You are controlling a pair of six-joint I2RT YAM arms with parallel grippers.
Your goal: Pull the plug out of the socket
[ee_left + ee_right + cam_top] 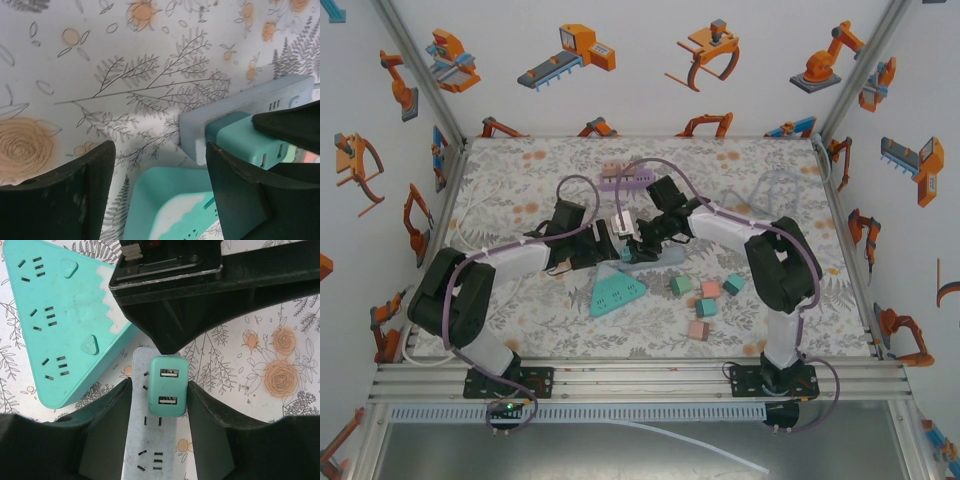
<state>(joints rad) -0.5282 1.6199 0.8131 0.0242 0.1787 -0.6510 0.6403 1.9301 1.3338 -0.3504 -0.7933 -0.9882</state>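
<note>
Plug [626, 253], seated in a grey power strip [655, 265] at bench centre, lies between my left gripper [605, 243] and right gripper [642, 240]. Left wrist: my left jaws gape wide, empty. Right wrist: my right jaws bracket the plug, one finger touching.

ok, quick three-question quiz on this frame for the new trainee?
1. True or false: the plug sits in the grey power strip.
2. How many USB ports does the plug's face show? A) one B) two C) four
3. Fill in: the teal power strip beside it is ___ in shape.

Key: 1 true; 2 B; 3 triangular.
</note>
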